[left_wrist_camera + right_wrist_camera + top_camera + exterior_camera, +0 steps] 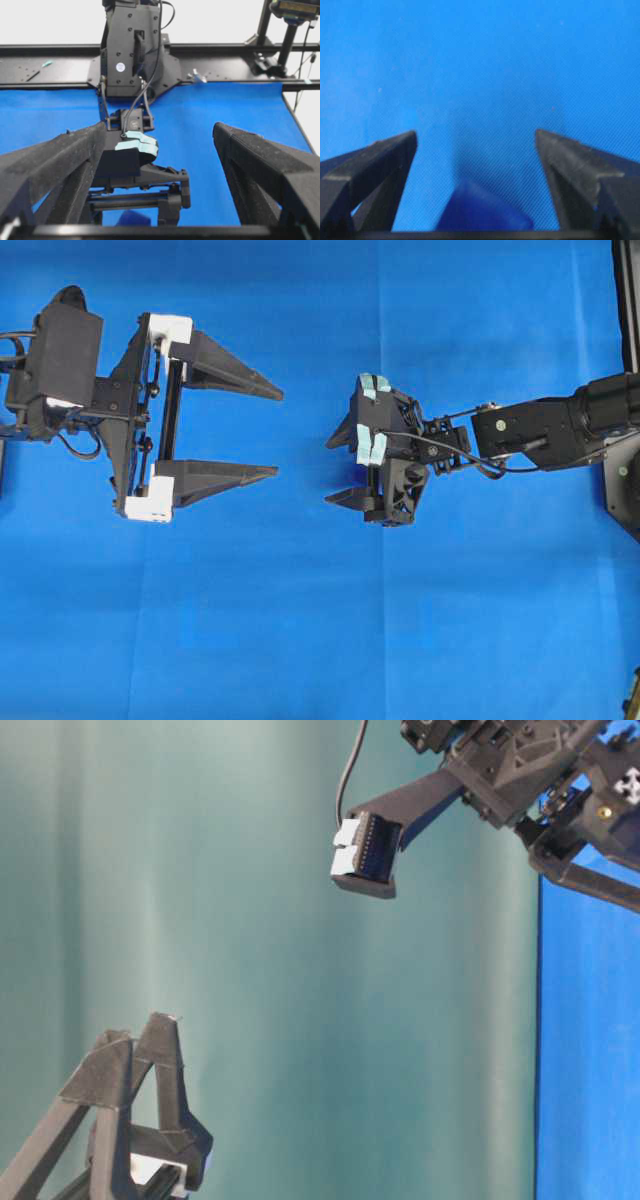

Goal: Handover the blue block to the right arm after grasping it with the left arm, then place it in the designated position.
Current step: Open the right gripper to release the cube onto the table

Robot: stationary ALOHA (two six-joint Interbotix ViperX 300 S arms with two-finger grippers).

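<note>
In the right wrist view the blue block (pixel 481 211) rests on the blue cloth, low in the frame between the two dark fingers and touching neither. My right gripper (pixel 476 134) is open and points down at the cloth. Seen from overhead, the right gripper (pixel 342 465) sits right of centre and hides the block. The left gripper (pixel 278 434), with white brackets, is wide open on the left, its tips pointing at the right gripper with nothing between them. In the left wrist view a dark-blue lump, the block (pixel 132 220), shows under the right gripper (pixel 145 175).
Blue cloth (pixel 300 640) covers the table. A black frame rail (pixel 50 50) runs along the right edge. The right arm's base and a black stand (pixel 625 480) sit at the cloth's right edge.
</note>
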